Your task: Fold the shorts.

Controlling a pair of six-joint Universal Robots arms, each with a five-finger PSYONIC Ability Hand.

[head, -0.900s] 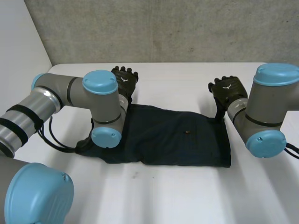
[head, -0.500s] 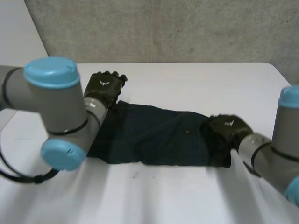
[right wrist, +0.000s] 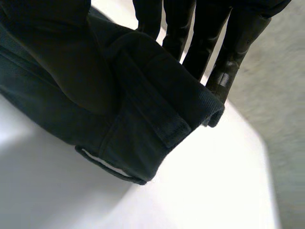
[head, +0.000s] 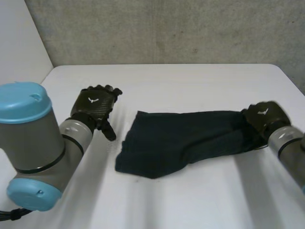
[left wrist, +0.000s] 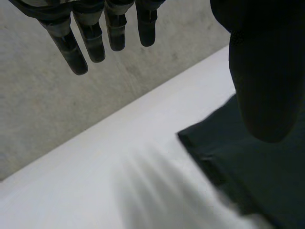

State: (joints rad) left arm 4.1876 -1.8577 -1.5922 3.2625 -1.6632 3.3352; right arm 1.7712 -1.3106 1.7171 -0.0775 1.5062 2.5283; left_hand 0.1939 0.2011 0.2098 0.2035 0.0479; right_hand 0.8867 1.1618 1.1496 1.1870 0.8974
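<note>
A: right hand [head: 263, 116] status?
B: clamped on the shorts [head: 176, 140]. Its wrist view has the thumb on one side and the fingers [right wrist: 236, 40] on the other, with a thick folded edge of the dark fabric pinched between them. In the head view it sits at right-centre of frame, on the shorts' right end.
A: left hand [head: 95, 106]?
B: fingers [left wrist: 90, 45] straight and spread, nothing in them. Left-centre of frame in the head view, near the shorts' left edge but apart from it. In its wrist view a corner of the shorts lies flat beside the thumb.
A: shorts layout?
B: middle of the white desk [head: 190, 81], stretched left to right. The left end is wide and flat on the desk. It narrows and bunches toward the right end, which is gathered in the right hand.
A: surroundings?
B: grey concrete wall [head: 167, 28] across the top of frame behind the desk. The left arm [head: 33, 143], with its light-blue cap, is at lower left.
</note>
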